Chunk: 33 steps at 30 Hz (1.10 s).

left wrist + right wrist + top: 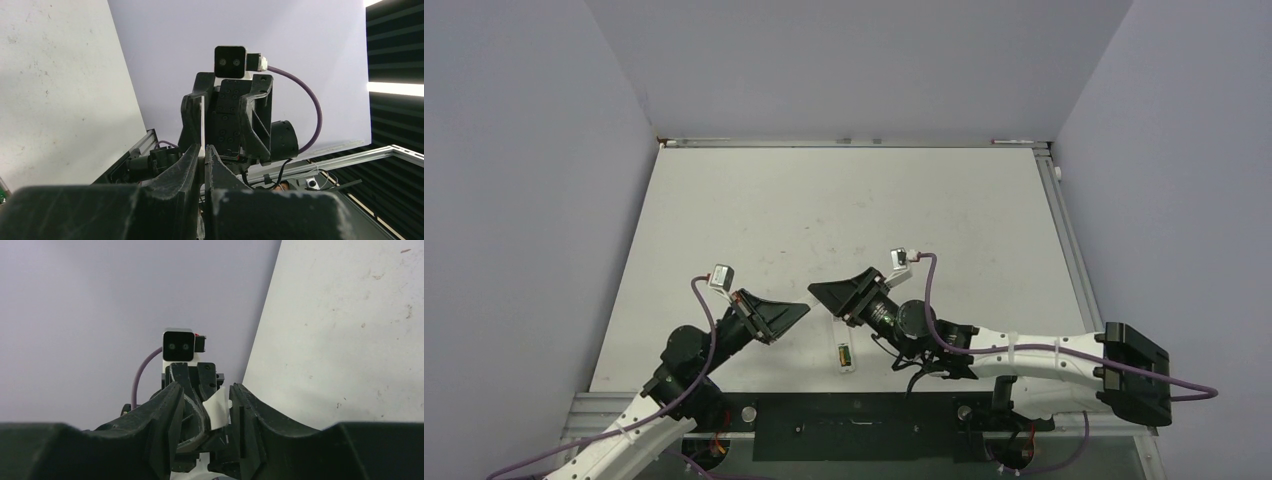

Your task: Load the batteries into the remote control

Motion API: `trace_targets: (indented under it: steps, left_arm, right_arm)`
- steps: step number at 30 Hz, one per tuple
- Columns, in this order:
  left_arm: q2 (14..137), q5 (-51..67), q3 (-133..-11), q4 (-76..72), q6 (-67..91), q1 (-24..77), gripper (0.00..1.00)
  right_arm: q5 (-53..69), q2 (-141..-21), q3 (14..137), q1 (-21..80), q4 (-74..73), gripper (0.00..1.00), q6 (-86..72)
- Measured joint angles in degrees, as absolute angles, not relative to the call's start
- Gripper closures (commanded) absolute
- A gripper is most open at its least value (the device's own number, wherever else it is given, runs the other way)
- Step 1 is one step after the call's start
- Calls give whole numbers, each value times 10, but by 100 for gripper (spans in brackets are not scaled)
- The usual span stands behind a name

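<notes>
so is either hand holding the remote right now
No, the remote lies on the table, apart from the left hand and the right hand.

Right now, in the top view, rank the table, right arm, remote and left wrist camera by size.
1. table, largest
2. right arm
3. remote
4. left wrist camera, smallest, though the raised camera sits nearer the lens.

White arms point(1034, 358), black joints, purple cables point(319, 112).
</notes>
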<state>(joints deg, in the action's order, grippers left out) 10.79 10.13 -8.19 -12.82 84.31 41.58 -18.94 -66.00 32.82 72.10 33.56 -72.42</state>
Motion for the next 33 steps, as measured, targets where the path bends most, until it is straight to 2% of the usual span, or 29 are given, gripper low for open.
trace_targets:
  steps: [14, 15, 17, 20, 21, 23, 28, 31, 33]
  left_arm:
    - [100, 95, -76, -137, 850, 416, 100]
    - [100, 93, -76, -138, 849, 416, 100]
    - [100, 89, -76, -140, 849, 416, 100]
    - [105, 84, -76, -148, 849, 416, 100]
    - [108, 83, -75, -153, 849, 416, 97]
    - [117, 83, -74, -163, 849, 416, 80]
    - [147, 100, -74, -158, 832, 416, 47]
    - [148, 118, -76, -132, 818, 415, 34]
    - [148, 134, -81, -112, 807, 412, 31]
  right_arm:
    - [-196, -697, 340, 729, 366, 77, -744]
    - [-197, -698, 340, 729, 368, 79, -745]
    - [-200, -700, 340, 731, 371, 91, -746]
    - [-204, -700, 339, 733, 377, 92, -754]
    - [-206, -700, 338, 733, 380, 92, -757]
    - [-207, -700, 337, 731, 382, 91, -759]
    - [-156, -672, 345, 682, 313, 91, -759]
    - [-89, -630, 348, 602, 244, 92, -748]
    - [-32, -609, 359, 549, 194, 92, -726]
